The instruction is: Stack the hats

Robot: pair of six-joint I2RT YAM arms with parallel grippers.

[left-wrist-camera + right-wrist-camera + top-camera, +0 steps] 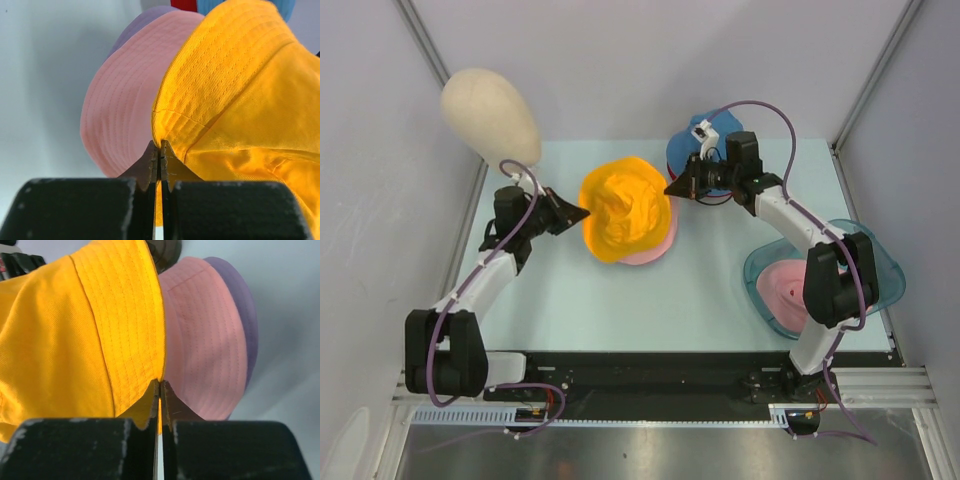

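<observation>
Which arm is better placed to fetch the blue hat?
Right: the right end effector grips the orange hat beside the blue hat; the left end effector is across the orange hat.

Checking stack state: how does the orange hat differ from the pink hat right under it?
Orange hat sits on top, crown crumpled; pink hat lies beneath, mostly covered. Orange brim is pinched by left fingers and right fingers; pink looks ungripped. Both are stitched-brim bucket hats.
</observation>
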